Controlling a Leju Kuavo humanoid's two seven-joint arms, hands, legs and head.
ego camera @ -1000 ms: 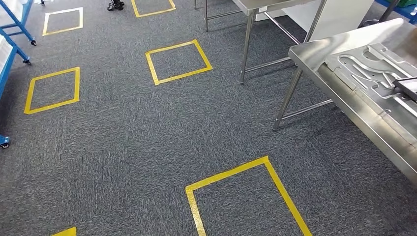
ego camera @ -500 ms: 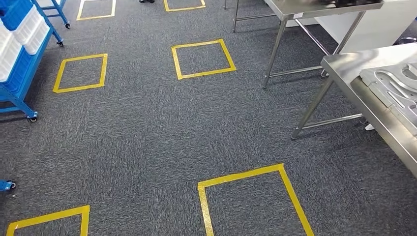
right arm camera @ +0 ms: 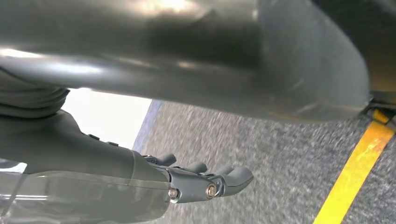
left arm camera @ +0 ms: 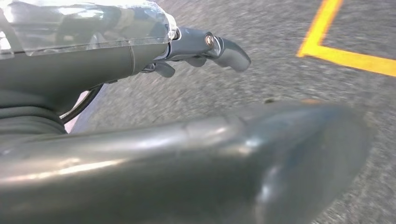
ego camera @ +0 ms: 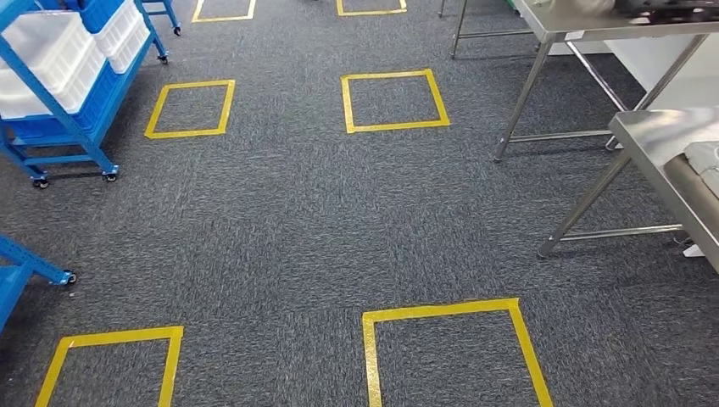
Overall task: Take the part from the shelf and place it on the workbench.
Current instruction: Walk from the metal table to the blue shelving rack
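Both hands hang over carpet (ego camera: 280,220), holding nothing: left hand (left arm camera: 187,135) and right hand (right arm camera: 196,88) have fingers apart, thumb clear of the rest. My view has swung left since a second ago. Blue shelf (ego camera: 64,93) with white bins (ego camera: 51,55) is now in frame at far left. Workbench (ego camera: 670,161) has slid to the right edge, and the part (ego camera: 705,161) on it is cut down to a corner.

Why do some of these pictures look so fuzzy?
In both wrist views the thumb sits too close to the lens, so it blurs, and the carpet streaks. A white glare glows beside the right hand. The head view is sharp, with shine on the steel table.
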